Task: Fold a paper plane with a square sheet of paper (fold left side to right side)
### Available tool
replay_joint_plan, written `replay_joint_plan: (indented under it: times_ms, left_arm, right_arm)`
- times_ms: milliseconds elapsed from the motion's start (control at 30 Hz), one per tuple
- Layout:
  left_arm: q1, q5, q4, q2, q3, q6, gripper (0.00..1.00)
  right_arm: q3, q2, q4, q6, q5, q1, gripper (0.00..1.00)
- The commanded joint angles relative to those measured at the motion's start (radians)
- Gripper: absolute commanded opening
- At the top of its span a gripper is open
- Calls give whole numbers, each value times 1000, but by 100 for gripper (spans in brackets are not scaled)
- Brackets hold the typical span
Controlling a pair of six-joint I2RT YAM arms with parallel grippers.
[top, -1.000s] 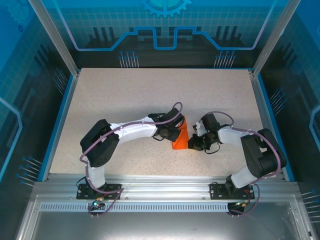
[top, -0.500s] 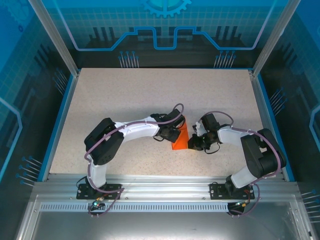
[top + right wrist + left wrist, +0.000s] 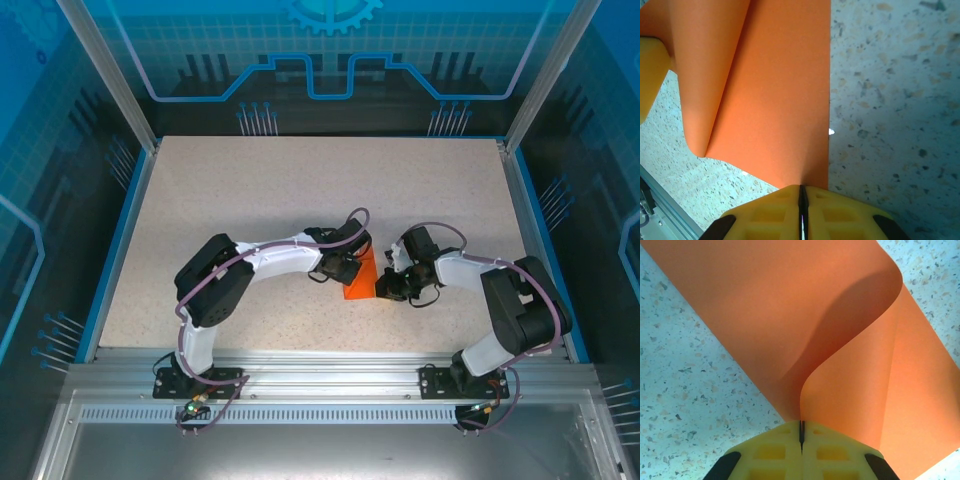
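The square sheet of paper (image 3: 359, 284) is bright orange and lies partly folded on the table between both arms. My left gripper (image 3: 349, 263) is shut on one edge of it. In the left wrist view the paper (image 3: 790, 315) curls up from the table into the closed yellow fingertips of the left gripper (image 3: 801, 426). My right gripper (image 3: 386, 286) is shut on the sheet's right side. In the right wrist view the paper (image 3: 775, 100) lies flat ahead of the right gripper (image 3: 802, 192), with a straight edge along the right. A left-gripper finger (image 3: 650, 70) shows at the upper left of that view.
The speckled table (image 3: 250, 190) is bare around the paper. Its blue rim (image 3: 118, 240) and the metal rail (image 3: 320, 365) at the near edge bound the work area. Both arm bases stand on that rail.
The left gripper has carried its paper edge down and toward the right gripper, so the raised flap stands lower. The left arm's elbow shifted right. The right arm has not moved.
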Motion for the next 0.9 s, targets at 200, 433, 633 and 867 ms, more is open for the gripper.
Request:
replay_joint_plan:
  times_ms: [200, 433, 633, 867]
  left_arm:
    - [8, -14, 2, 38, 38, 24, 7]
    - [8, -5, 9, 47, 39, 22, 8]
    - [8, -1, 6, 55, 39, 23, 8]
    - [7, 8, 8, 66, 27, 13, 8]
  right_arm:
    - [-6, 48, -44, -16, 60, 20, 10]
    - [-8, 48, -44, -15, 61, 19, 11]
    - [-9, 48, -44, -15, 63, 20, 10]
    - [-8, 35, -40, -16, 49, 20, 11]
